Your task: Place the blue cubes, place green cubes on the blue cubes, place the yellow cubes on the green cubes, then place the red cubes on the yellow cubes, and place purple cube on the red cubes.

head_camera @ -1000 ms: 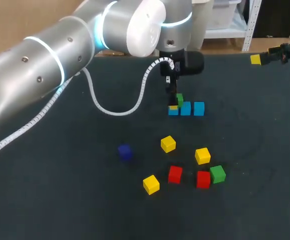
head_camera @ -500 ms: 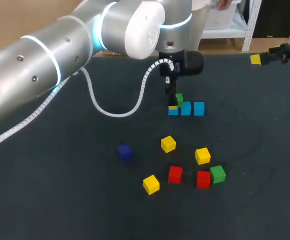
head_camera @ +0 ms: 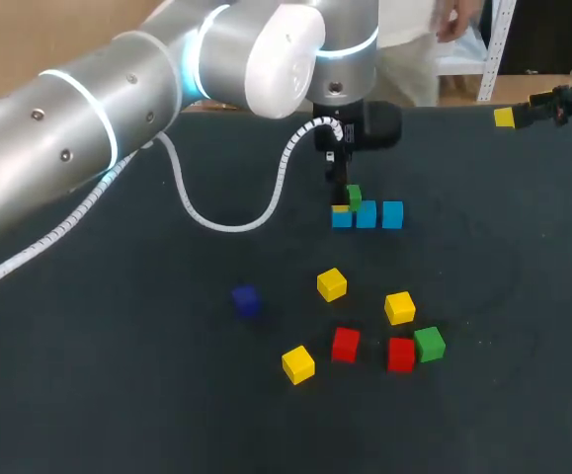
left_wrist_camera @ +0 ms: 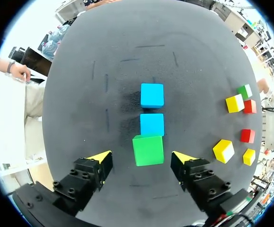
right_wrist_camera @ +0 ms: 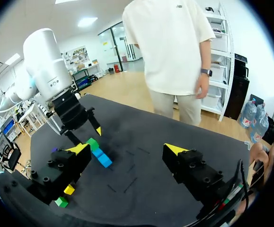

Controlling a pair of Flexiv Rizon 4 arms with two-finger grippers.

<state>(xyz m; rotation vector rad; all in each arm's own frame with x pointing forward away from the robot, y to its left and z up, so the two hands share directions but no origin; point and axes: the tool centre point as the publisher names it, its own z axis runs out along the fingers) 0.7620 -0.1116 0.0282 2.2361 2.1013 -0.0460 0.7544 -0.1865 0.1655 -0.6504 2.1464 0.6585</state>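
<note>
Two yellow-tipped fingers of the left gripper (left_wrist_camera: 141, 156) stood spread, one on each side of a bright green cube (left_wrist_camera: 148, 150), with a clear gap at both faces; nothing was pinched. The cube rested on a light-blue cube (head_camera: 342, 220) directly below the fingers. Just ahead of the fingers, two more light-blue cubes (left_wrist_camera: 152, 124) (left_wrist_camera: 152, 95) continued the row on the dark matte tabletop (left_wrist_camera: 198, 61). Well apart, off to one side of that gripper, lay three yellow cubes (head_camera: 332, 284) (head_camera: 399, 307) (head_camera: 298, 363), two red cubes (head_camera: 345, 345) (head_camera: 400, 354) and a second green cube (head_camera: 429, 344) just beside one red. A dark purple cube (head_camera: 246, 300) lay alone. Farthest off, the right gripper (right_wrist_camera: 126, 149) hung with fingers wide apart, holding nothing.
</note>
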